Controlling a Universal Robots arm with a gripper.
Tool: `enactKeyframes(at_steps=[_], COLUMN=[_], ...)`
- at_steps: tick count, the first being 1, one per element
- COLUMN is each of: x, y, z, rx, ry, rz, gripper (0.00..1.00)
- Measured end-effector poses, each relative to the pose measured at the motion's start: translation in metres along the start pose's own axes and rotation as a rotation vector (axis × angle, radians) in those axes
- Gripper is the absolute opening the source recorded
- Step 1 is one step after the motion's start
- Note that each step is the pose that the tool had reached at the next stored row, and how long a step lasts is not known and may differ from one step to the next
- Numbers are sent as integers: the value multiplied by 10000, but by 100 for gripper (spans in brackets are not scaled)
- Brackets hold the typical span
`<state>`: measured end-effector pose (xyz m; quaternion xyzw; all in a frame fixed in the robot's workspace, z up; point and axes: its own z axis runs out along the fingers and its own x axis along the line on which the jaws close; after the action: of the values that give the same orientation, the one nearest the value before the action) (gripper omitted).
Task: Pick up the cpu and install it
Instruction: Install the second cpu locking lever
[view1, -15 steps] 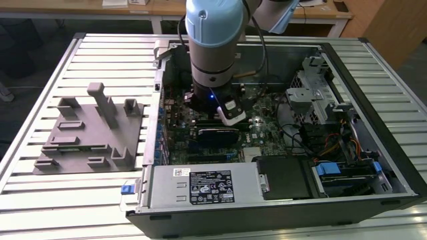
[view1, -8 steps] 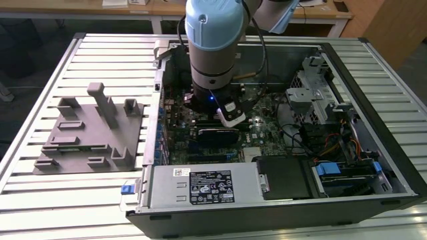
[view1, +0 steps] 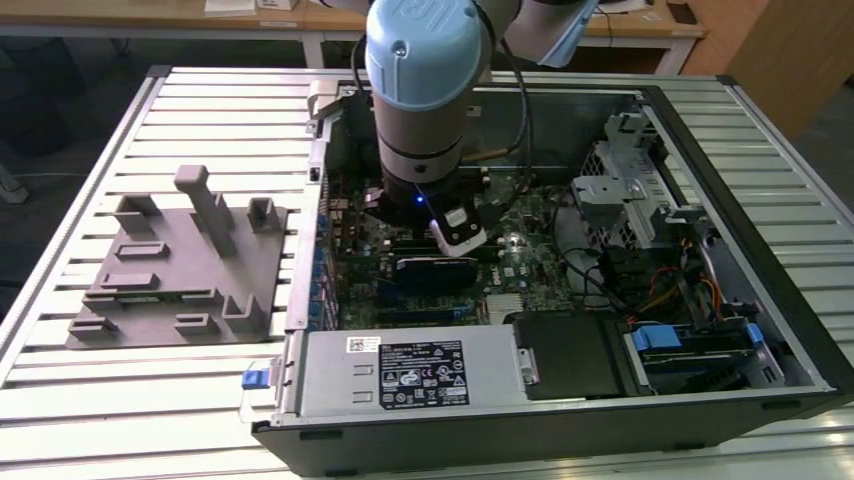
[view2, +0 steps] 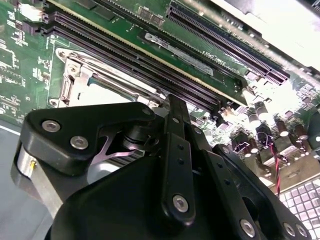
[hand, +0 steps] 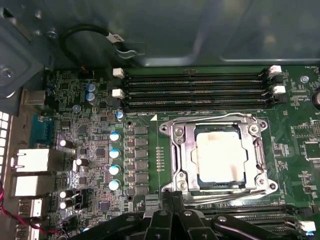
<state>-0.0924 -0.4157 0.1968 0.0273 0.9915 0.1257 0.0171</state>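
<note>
The gripper (hand: 172, 200) hangs low inside the open computer case (view1: 747, 140), directly over the motherboard (hand: 145, 150). In the first wrist view its black fingers (hand: 165, 220) meet at a narrow line just beside the near edge of the socket frame (hand: 180, 145); they appear drawn together with nothing between them, and they touch no part of the board that can be seen. The cpu (hand: 221, 156) lies flat and square within the socket frame, pale metal top upward, apart from the fingertips. It is judged light, rigid and fragile underneath, with a smooth, slippery top; hold is best taken on 2 opposite edges. 4 memory slots (hand: 195, 87) run just beyond the socket. On the exterior view's left, a gray fixture (view1: 180, 265) rests on the slatted table (view1: 80, 400).
</note>
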Motion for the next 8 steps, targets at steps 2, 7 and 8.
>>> enactKeyframes(at_steps=[2,7,8], x=[1,3,4], y=[0,7,10], z=[5,24,29], rx=[-14,-42,-41], ry=[2,2,3], rz=[-1,3,3], gripper=[11,11,11])
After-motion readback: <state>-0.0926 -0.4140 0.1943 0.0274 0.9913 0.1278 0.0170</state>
